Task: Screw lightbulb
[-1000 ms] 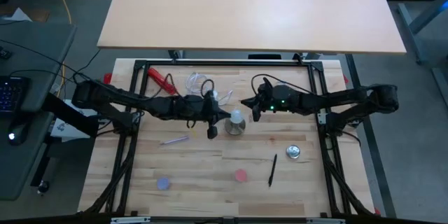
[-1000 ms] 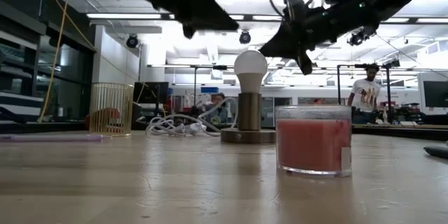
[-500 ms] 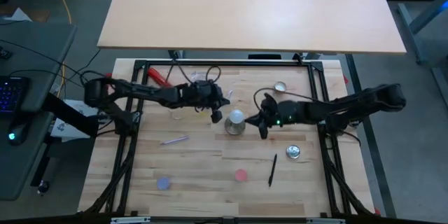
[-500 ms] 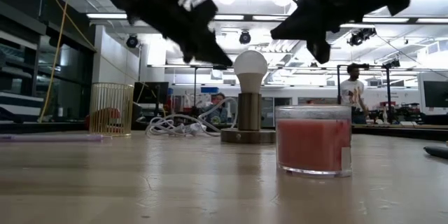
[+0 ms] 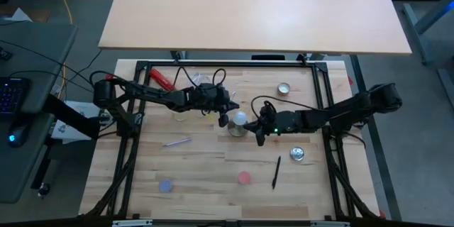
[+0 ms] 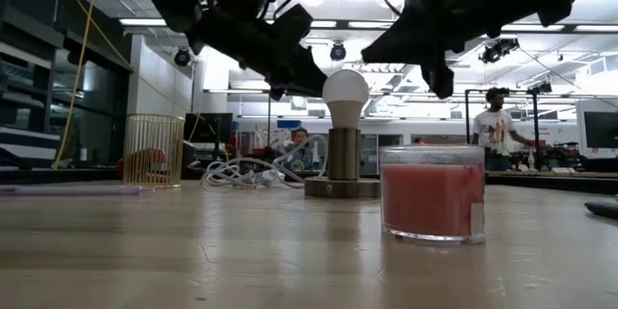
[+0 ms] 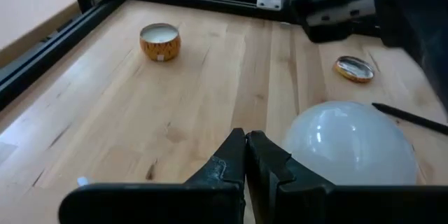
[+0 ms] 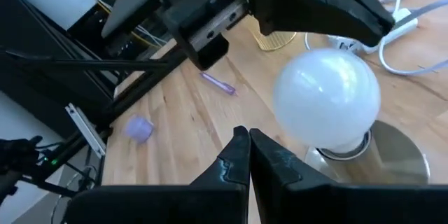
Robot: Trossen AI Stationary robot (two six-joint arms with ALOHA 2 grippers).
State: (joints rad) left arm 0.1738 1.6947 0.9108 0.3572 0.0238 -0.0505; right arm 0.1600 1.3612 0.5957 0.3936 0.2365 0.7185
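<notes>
The white lightbulb [image 5: 241, 118] stands upright with its base in the grey socket stand [image 6: 343, 185] at mid table. My left gripper [image 5: 224, 119] is shut and slants down at the globe's left side [image 6: 326, 87]; in the left wrist view the bulb [image 7: 350, 147] sits just beside its fingertips [image 7: 246, 143]. My right gripper [image 5: 259, 139] is shut too. It hangs to the right of the bulb and a little nearer the table's front edge, with the bulb [image 8: 325, 94] in front of it and a gap between them. My left gripper's shut fingertips [image 6: 314, 87] stand right at the left side of the bulb's globe, slanting down from the table's left. I cannot tell whether they touch it.
A red candle [image 5: 243, 178] stands near the front edge, with a black pen [image 5: 276, 172] and a shiny silver disc [image 5: 297, 154] to its right. Also on the table: a small tin [image 5: 284, 88] far right, white cable [image 5: 202, 85], purple pen [image 5: 176, 142], purple cap [image 5: 165, 185].
My left gripper has come down from the table's left toward the bulb's left side. My right gripper has moved from just right of the bulb straight toward the table's near edge. Both have stayed shut, and the bulb has not moved.
</notes>
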